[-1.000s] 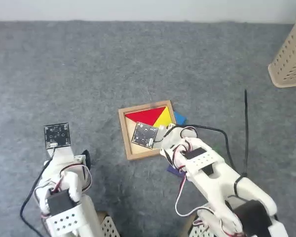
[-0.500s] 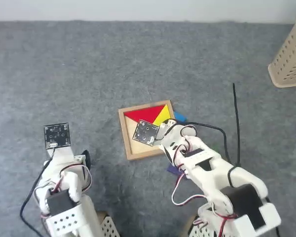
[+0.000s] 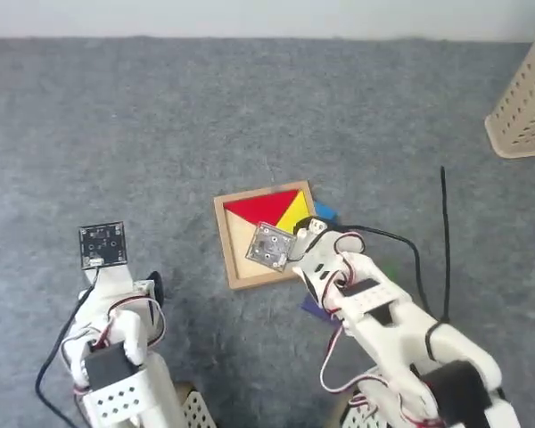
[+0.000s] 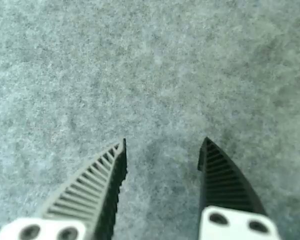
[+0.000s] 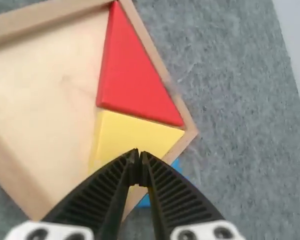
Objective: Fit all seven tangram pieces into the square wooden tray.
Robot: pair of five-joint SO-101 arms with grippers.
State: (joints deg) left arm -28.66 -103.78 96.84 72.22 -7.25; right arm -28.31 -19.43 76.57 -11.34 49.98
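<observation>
- the square wooden tray (image 3: 234, 275) lies on the grey carpet (image 3: 160, 116) near the middle of the high view, turned slightly askew
- a red triangle (image 3: 266, 209) sits inside the tray along its far edge; a yellow triangle (image 3: 296, 215) lies beside it against the right side, their edges touching; the rest of the tray floor shows plain wood
- in the right wrist view the red triangle (image 5: 132, 85) and yellow triangle (image 5: 125, 142) lie flat and flush against the tray (image 5: 40, 17) rim
- a blue piece (image 3: 326, 214) lies on the carpet outside the tray, just beside its right corner; it peeks past the rim in the right wrist view (image 5: 166, 172)
- a dark purple piece (image 3: 314, 308) lies near the tray's near right corner, mostly hidden beneath the right arm
- the right gripper (image 5: 138, 155) is above the yellow triangle, its jaws pressed together with nothing between them
- the left gripper (image 4: 162, 150) is over bare carpet, well apart from the tray, its jaws spread wide and holding nothing
- the left arm (image 3: 116, 334) is at the lower left of the high view
- a pale slatted basket (image 3: 526, 98) stands at the far right edge; a black cable (image 3: 446, 241) rises beside the right arm
</observation>
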